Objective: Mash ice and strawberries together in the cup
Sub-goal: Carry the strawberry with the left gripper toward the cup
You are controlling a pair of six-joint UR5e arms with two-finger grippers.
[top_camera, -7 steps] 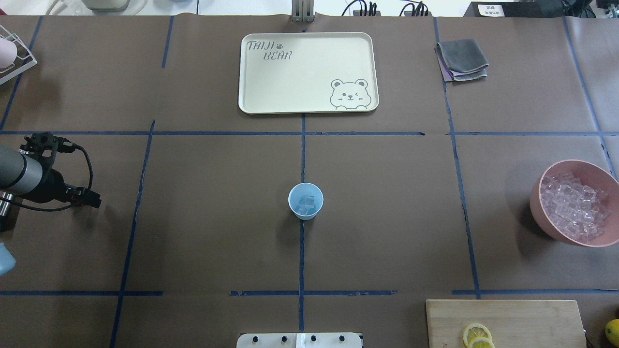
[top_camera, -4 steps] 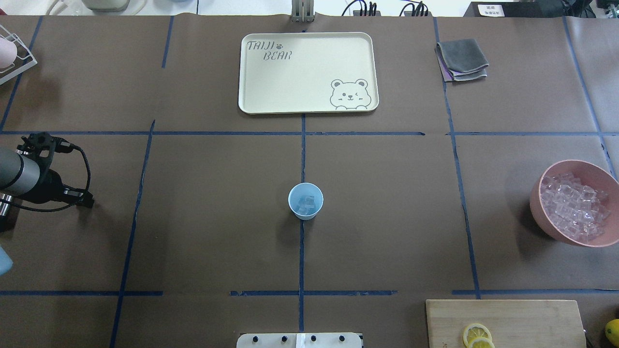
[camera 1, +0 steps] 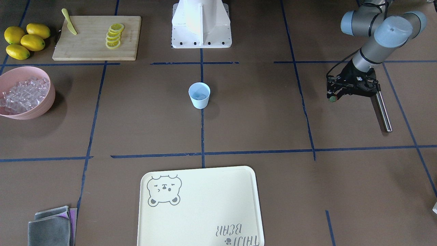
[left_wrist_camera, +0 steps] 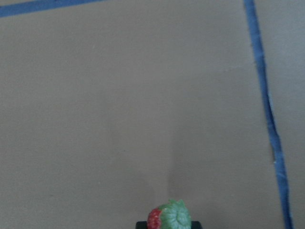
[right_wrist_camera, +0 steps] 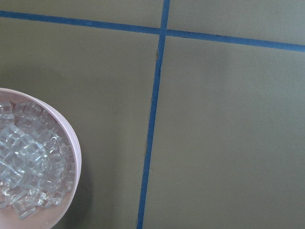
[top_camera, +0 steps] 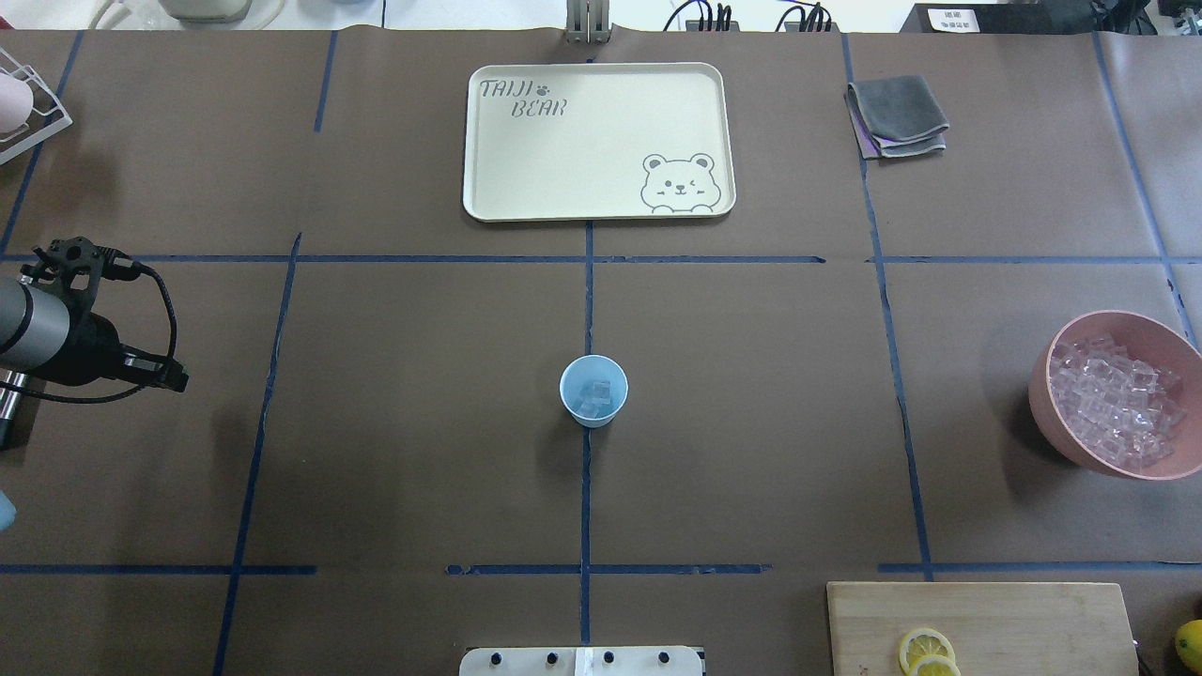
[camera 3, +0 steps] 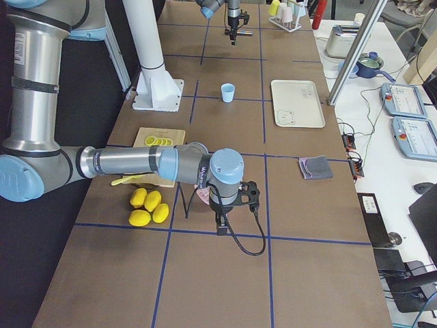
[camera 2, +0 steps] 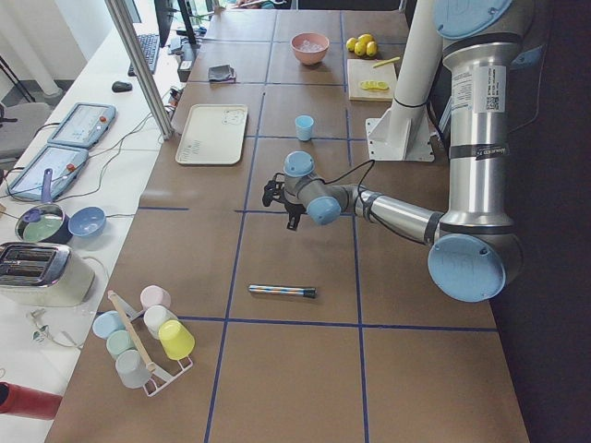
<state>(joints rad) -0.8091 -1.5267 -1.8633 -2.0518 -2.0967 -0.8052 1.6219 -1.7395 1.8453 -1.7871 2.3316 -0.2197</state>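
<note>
At the near, left end of the counter (top_camera: 751, 422), the left arm (camera 1: 370, 51) is hanging over bare brown paper, its jaws pinching the strawberry (left_wrist_camera: 169, 219), green top showing. A metal rod (camera 1: 382, 111) is lying just beside it. The cup (top_camera: 593, 391), upright and holding ice (top_camera: 592, 398), is standing well apart to the right, at the counter's middle, so I reckon the carry is going rightward. Farther along, the right arm (camera 3: 136, 162) is hovering by the pink bowl (top_camera: 1042, 394); its jaws are spread wide.
</note>
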